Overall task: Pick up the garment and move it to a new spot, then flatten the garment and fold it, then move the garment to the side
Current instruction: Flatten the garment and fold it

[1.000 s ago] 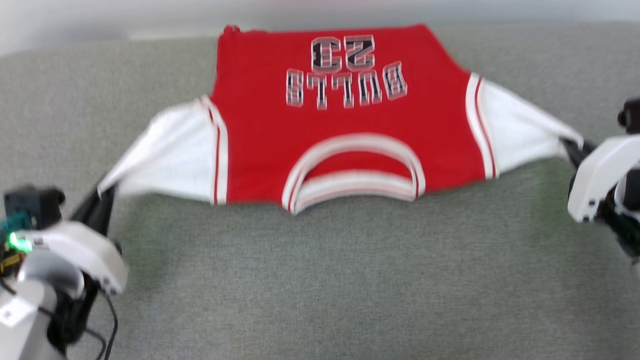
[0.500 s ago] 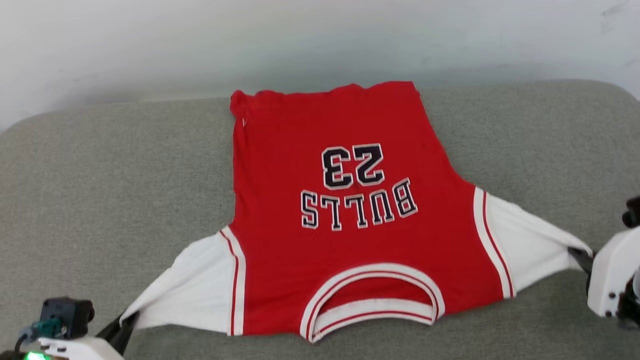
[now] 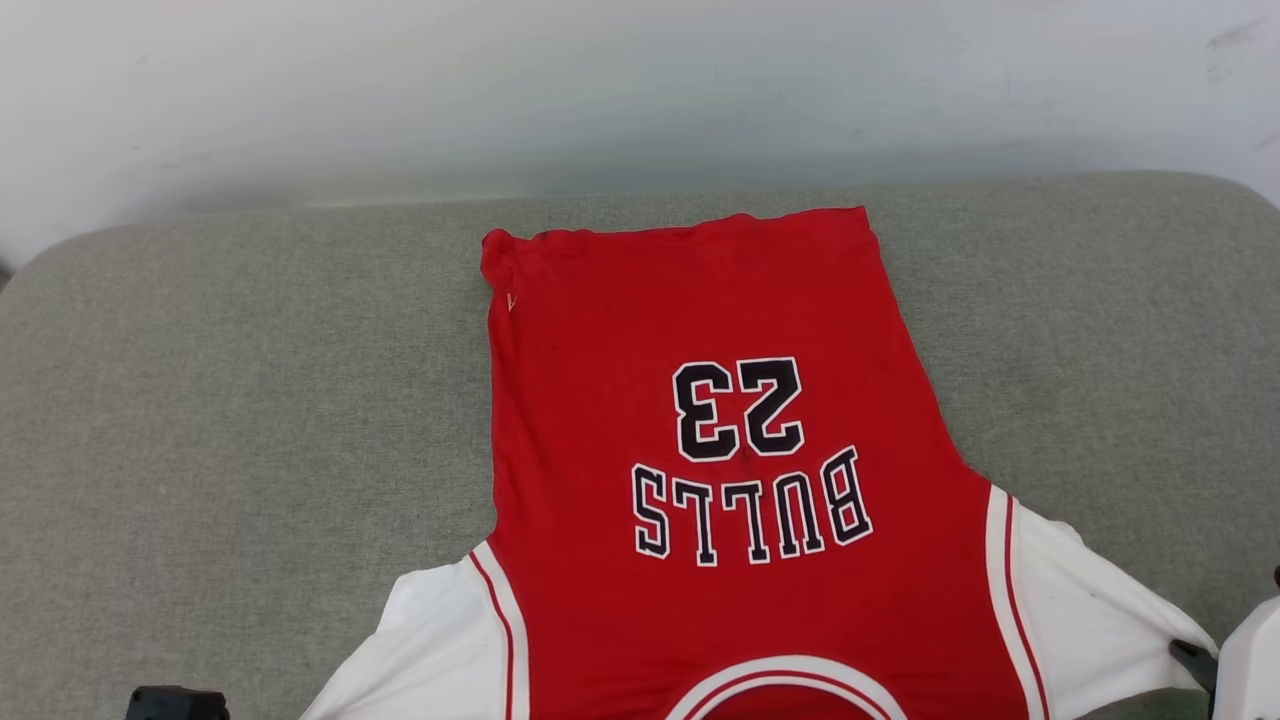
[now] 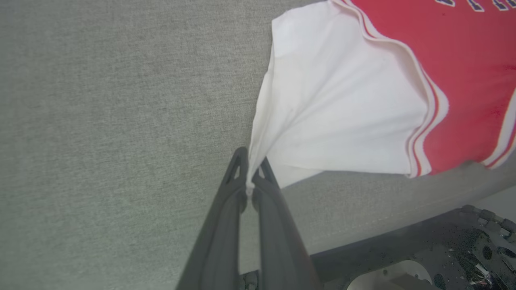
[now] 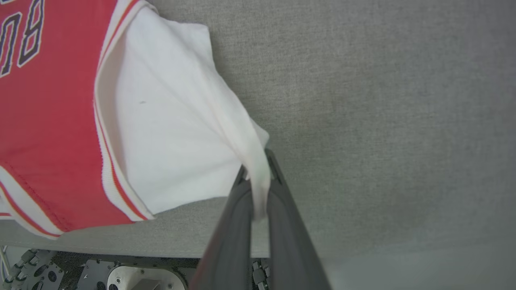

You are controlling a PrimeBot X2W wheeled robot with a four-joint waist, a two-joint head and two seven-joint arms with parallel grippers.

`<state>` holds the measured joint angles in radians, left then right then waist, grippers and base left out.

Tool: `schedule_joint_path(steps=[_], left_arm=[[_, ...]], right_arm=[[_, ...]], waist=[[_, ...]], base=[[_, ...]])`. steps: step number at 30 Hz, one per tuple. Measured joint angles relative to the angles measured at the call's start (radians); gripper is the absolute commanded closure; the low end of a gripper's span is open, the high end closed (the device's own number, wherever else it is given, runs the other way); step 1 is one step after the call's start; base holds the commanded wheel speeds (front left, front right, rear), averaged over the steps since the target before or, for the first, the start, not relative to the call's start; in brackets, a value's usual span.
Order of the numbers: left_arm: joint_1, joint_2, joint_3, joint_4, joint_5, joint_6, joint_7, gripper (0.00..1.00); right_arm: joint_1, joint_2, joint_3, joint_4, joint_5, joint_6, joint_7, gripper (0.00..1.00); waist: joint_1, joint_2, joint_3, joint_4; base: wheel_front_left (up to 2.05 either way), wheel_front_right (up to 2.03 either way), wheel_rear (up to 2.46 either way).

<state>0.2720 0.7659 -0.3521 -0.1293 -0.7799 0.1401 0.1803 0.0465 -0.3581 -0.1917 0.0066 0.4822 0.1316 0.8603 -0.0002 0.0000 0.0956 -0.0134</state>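
The garment [image 3: 700, 450], a red jersey T-shirt with white sleeves, lies spread on the grey cushion [image 3: 250, 400], its "BULLS 23" print facing up and its collar toward me. In the left wrist view my left gripper [image 4: 250, 169] is shut on the tip of one white sleeve [image 4: 330, 117], which stretches taut. My right gripper [image 5: 258, 169] is shut on the end of the other white sleeve [image 5: 173, 121]. In the head view, the right gripper's dark finger [image 3: 1192, 658] meets the sleeve's tip at the lower right edge.
The grey cushion reaches back to a pale wall [image 3: 640, 90]. Its near edge [image 4: 383, 217] runs just below both sleeves, with the robot's dark base [image 4: 463, 241] beneath. Bare cushion lies on both sides of the garment.
The head view has tilted upward, so the garment sits lower in it and the wall shows. Both grippers stay shut on the sleeves and have dropped to the picture's bottom edge.
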Motion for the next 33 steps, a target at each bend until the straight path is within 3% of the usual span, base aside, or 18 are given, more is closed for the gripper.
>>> schedule_joint_path(steps=[4,5,6,7,9,19,26,33], left_arm=[[-0.005,-0.021,-0.005,-0.017,-0.007,-0.008,-0.013,1.0],[-0.008,-0.021,-0.01,-0.029,-0.007,-0.01,-0.013,1.0],[-0.011,-0.021,-0.015,-0.035,-0.006,-0.012,-0.012,1.0],[-0.012,-0.022,-0.019,-0.044,-0.007,-0.018,-0.007,1.0],[-0.013,-0.035,-0.025,-0.07,-0.028,-0.038,-0.007,1.0],[-0.039,-0.04,-0.039,-0.215,-0.026,-0.039,0.012,1.0],[-0.12,-0.025,-0.078,-0.305,0.036,-0.043,0.064,1.0],[-0.236,-0.057,-0.133,-0.374,0.093,-0.069,0.099,1.0]], right_arm=[[0.016,0.014,-0.007,-0.012,0.0,0.0,0.014,1.0],[0.015,0.013,-0.007,-0.023,0.0,0.0,0.022,0.95],[0.014,0.01,-0.006,-0.031,0.0,0.0,0.02,0.22],[0.013,0.004,-0.002,-0.039,0.002,0.0,0.02,0.0],[0.01,-0.007,0.015,-0.051,0.032,-0.001,0.042,0.0],[-0.171,-0.073,0.03,-0.188,0.162,-0.001,0.186,0.0],[-0.473,-0.089,0.023,-0.203,0.113,-0.001,0.343,0.0],[-0.783,-0.082,0.007,-0.09,-0.008,-0.001,0.513,0.0]], waist=[[0.0001,0.0,-0.002,0.003],[0.0001,0.0,-0.001,0.006],[0.0001,0.0,0.0,0.008],[0.0001,0.0,0.002,0.011],[0.0001,0.0,0.006,0.017],[0.0002,0.0,0.083,0.064],[0.0003,0.0,0.214,0.12],[0.0005,0.0,0.352,0.22]], base=[[0.0,0.0,0.0],[0.0,0.0,0.0],[0.0,0.0,0.0],[0.0,0.0,0.0],[0.0,0.0,0.0],[0.0,0.0,0.0],[0.0,0.0,0.0],[0.0,0.0,0.0]])
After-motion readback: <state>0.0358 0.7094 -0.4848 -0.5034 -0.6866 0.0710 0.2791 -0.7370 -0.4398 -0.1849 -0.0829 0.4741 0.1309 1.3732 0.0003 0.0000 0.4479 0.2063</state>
